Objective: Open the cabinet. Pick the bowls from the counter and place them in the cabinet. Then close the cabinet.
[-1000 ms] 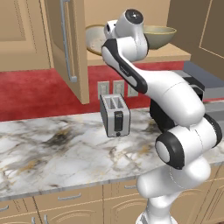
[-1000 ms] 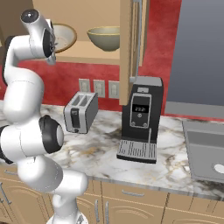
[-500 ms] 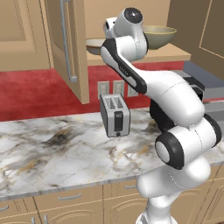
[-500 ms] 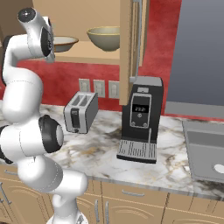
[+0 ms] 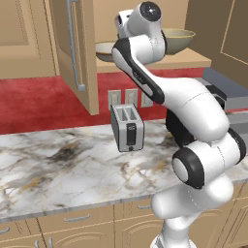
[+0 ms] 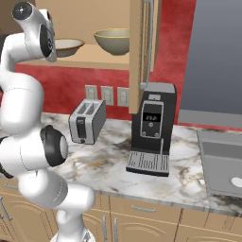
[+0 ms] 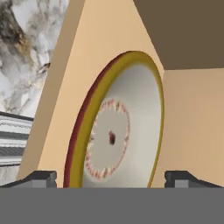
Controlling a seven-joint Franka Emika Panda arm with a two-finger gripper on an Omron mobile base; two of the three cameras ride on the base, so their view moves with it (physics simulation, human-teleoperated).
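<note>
1. Left base view: against the earlier frame, the shallow tan-rimmed bowl now lies flat on the cabinet shelf, just left of the white arm's wrist, where a second ago it sat tight against the wrist. The deeper olive-yellow bowl stands on the same shelf, right of the arm. The cabinet's left door hangs open, its long silver bar handle smooth and straight.
2. Same view: below the cabinet, a boxy silver toaster with two slots stands on the veined marble worktop.
3. Right base view: both bowls sit side by side on the pale wooden shelf, the shallow one next to the arm's wrist and the deep one to its right. Under the cabinet's right door, a black coffee machine stands on the worktop.
4. Hand view: the hand is released, its two dark finger tips spread wide on either side of the shallow bowl's rim, not pressing it. The bowl shows a cream inside with a ring of small red marks, an olive edge and a reddish outer wall.
</note>
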